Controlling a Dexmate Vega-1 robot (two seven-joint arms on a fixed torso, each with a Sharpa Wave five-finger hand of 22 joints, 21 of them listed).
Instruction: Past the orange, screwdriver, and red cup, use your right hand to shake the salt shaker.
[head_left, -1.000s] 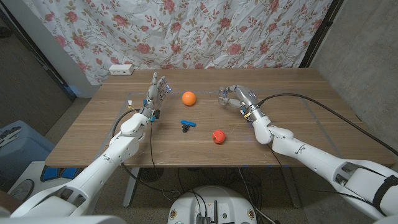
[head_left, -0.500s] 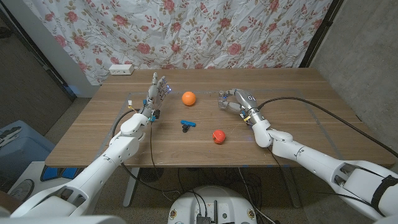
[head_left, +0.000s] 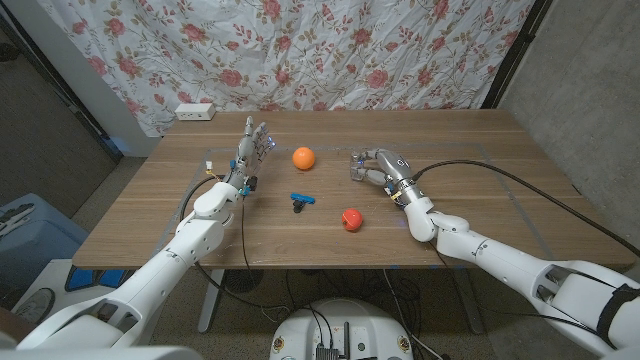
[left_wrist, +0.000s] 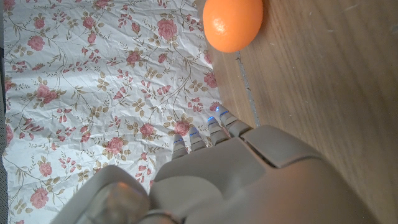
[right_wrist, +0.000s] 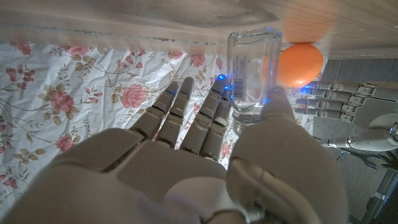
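**Right hand on the salt shaker, far side of the desk**

Salt shaker (right_wrist: 252, 74) is a clear glass one, held in my right hand (head_left: 385, 166) toward the back of the desk (head_left: 500, 180), behind the red cup. In the right wrist view the thumb sits on one side of the glass and the fingers (right_wrist: 186, 115) on the other, so the hand is clamped on it, not just beside it. I can't tell from the head view whether its base is touching the wood or just off it. That pinch grip makes sense for a shake: it leaves the wrist free to move.

Orange (head_left: 303, 158) sits well to the left of the shaker. Screwdriver (head_left: 301, 200), blue handle, lies nearer me, mid-desk. Red cup (head_left: 350, 219) is on its side, nearest the right forearm, which is the one thing I'd watch if the elbow swings. Nothing sits right around the shaker.

Left hand (head_left: 255, 148) stands upright on its edge left of the orange, fingers apart, holding nothing. A white power strip (head_left: 195, 112) lies at the back edge by the flowered curtain (head_left: 330, 50).
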